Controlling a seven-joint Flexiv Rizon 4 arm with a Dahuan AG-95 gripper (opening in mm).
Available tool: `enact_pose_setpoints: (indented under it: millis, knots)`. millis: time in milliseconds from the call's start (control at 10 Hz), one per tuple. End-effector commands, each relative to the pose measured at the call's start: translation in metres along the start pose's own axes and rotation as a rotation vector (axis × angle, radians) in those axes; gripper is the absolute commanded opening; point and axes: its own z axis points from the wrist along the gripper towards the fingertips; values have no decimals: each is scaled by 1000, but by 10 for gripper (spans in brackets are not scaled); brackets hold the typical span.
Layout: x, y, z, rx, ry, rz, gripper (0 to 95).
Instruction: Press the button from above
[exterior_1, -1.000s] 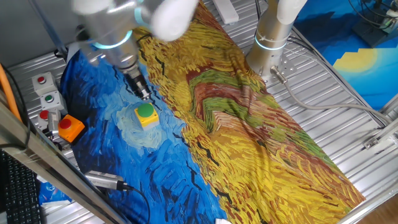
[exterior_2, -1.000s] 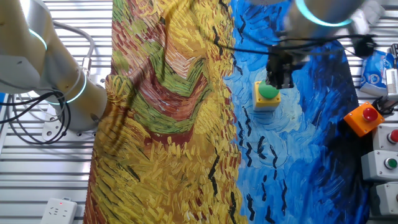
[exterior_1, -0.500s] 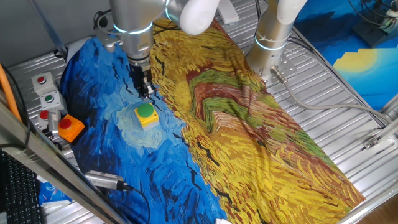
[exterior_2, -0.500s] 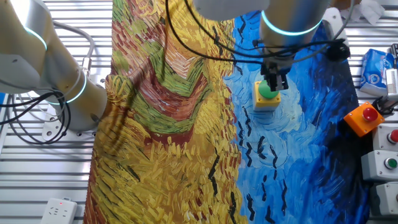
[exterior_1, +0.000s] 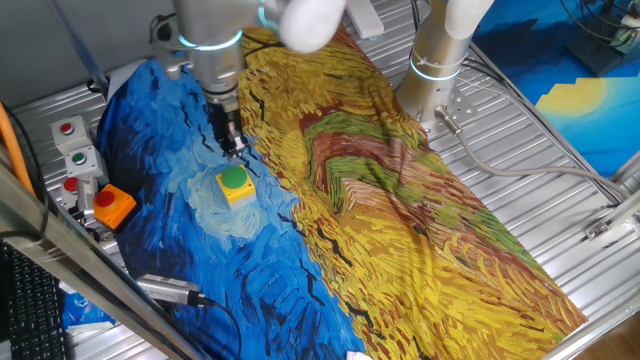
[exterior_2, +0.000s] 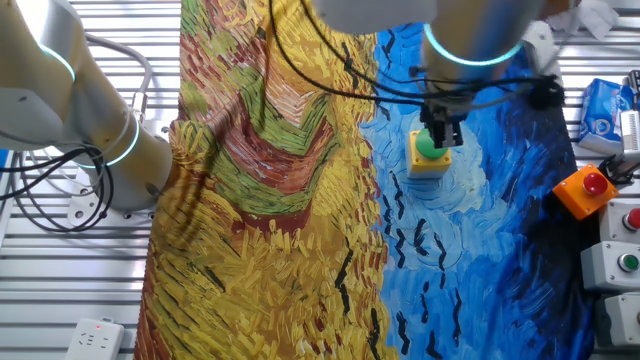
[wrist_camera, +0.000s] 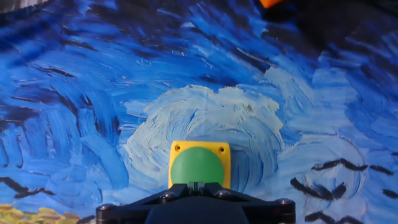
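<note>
A robot gripper (exterior_1: 235, 150) hangs over the green button (exterior_1: 234, 179) on its yellow box (exterior_1: 240, 194), which sits on a painted blue-and-yellow cloth (exterior_1: 400, 200) directly below and slightly ahead of the fingertips. In the hand view the button (wrist_camera: 196, 168) lies just beyond the gripper's dark body at the lower edge of the frame. The fingers are together. The risk from here, by judgement: a descent slightly off centre could catch the cap's rim or the box edge, tipping or sliding the light box across the loose cloth instead of pressing the button down.
</note>
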Motion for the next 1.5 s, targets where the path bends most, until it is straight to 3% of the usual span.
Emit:
enact_pose_setpoints:
  millis: [100, 900, 1300, 1400, 1500]
  knots:
    - [0, 0, 0, 24, 277, 25, 0]
    - [0, 0, 0, 27, 242, 21, 0]
    - [0, 0, 0, 33, 164, 20, 0]
    - [0, 0, 0, 33, 165, 22, 0]
    - [0, 0, 0, 33, 188, 27, 0]
